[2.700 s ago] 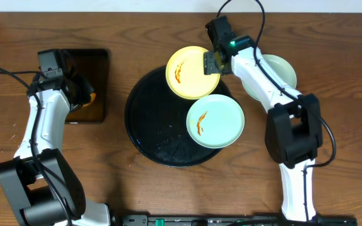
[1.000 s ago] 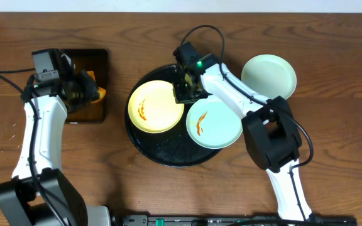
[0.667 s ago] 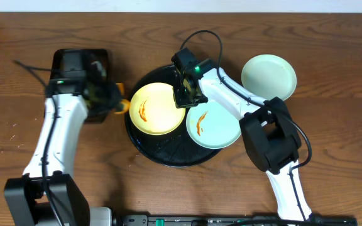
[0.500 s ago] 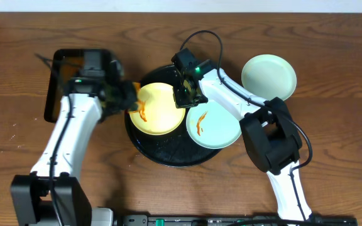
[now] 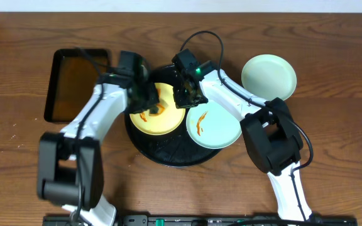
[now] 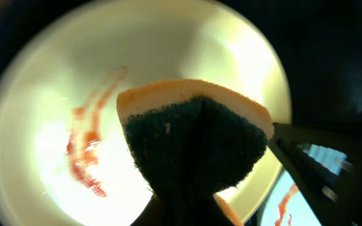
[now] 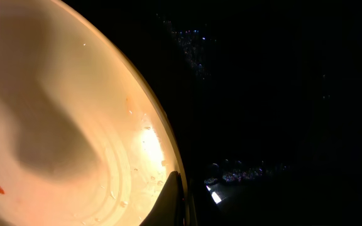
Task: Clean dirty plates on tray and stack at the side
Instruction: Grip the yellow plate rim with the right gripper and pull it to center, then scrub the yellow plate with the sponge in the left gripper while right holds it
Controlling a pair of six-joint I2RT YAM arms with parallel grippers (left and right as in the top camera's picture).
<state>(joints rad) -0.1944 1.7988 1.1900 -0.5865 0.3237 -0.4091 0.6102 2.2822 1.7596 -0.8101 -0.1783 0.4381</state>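
Note:
The pale yellow plate [image 5: 165, 120] lies on the left half of the round black tray [image 5: 162, 150], with an orange-brown sauce streak [image 6: 83, 150] across it. My left gripper [image 5: 148, 100] is shut on an orange sponge with a dark green scouring face [image 6: 193, 144], held just over the plate's middle. My right gripper [image 5: 185, 97] is shut on the yellow plate's right rim [image 7: 162, 157]. A mint plate [image 5: 215, 122] with a sauce streak rests on the tray's right side. Another mint plate [image 5: 269, 76], unmarked, sits on the table at the right.
A rectangular black tray [image 5: 74, 85] with brownish liquid stands at the far left of the wooden table. Water droplets glisten on the round tray's floor [image 7: 250, 169]. Both arms crowd over the tray's top half.
My left arm swung right from the rectangular tray, carrying the sponge onto the yellow plate. My right gripper first slid that plate onto the round tray, then kept still on its rim.

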